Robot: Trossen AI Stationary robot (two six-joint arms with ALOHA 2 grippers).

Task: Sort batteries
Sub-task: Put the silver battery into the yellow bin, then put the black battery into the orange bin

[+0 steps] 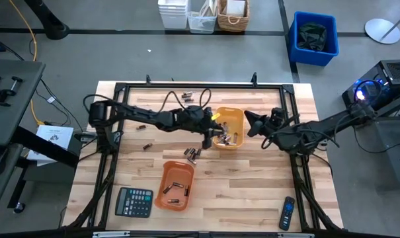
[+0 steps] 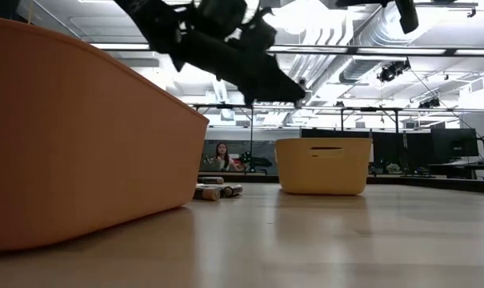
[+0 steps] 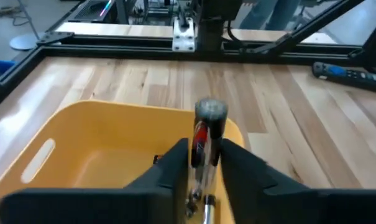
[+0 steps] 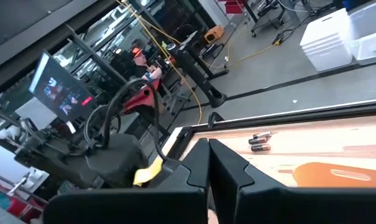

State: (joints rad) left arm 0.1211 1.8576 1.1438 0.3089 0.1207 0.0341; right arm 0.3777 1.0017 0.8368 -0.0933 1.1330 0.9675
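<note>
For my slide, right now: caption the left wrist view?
Left gripper holds a battery above the yellow bin.

Even, bright indoor light falls on the wooden table [image 1: 252,192], with only soft shadows under the arms. In the low view, ceiling lights [image 2: 322,16] glare white across the top of the frame, and the near orange tray [image 2: 74,136] at left is blurred. The left wrist view is slightly soft at its lower edge.

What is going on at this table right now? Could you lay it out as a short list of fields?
Job: sorting batteries into orange trays
Left gripper: above the far tray, a battery between its fingers
Right gripper: shut, empty, waiting beside the far tray
Near tray: a few batteries inside
Loose batteries: scattered on the table, a cluster between the trays
Other items: calculator, remote control at the near edge
</note>
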